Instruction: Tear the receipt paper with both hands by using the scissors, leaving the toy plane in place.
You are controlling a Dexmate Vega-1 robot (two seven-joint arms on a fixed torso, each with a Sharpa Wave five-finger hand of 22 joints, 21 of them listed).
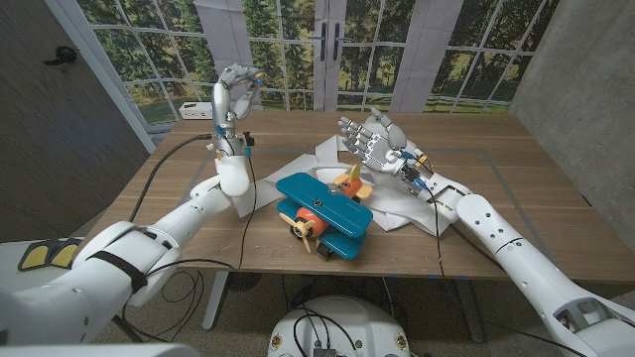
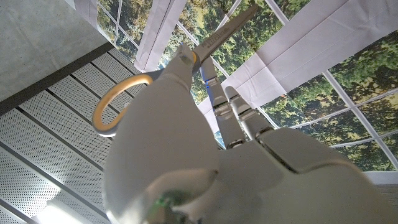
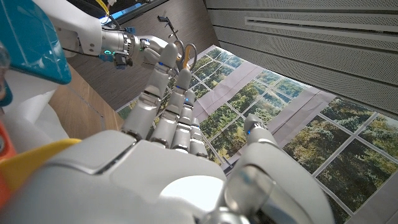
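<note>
The robot's left hand [image 1: 236, 91] is raised well above the wooden counter [image 1: 536, 178], gripping a pair of scissors [image 2: 186, 68] whose yellow handle loop and metal blades show past its fingers in the left wrist view. Its right hand [image 1: 372, 142] hovers over the white receipt paper [image 1: 317, 159], fingers spread and holding nothing. The paper lies crumpled at the counter's middle. On its near part sits the teal toy plane [image 1: 322, 213], orange nose turned toward the counter's near edge, between the two arms.
</note>
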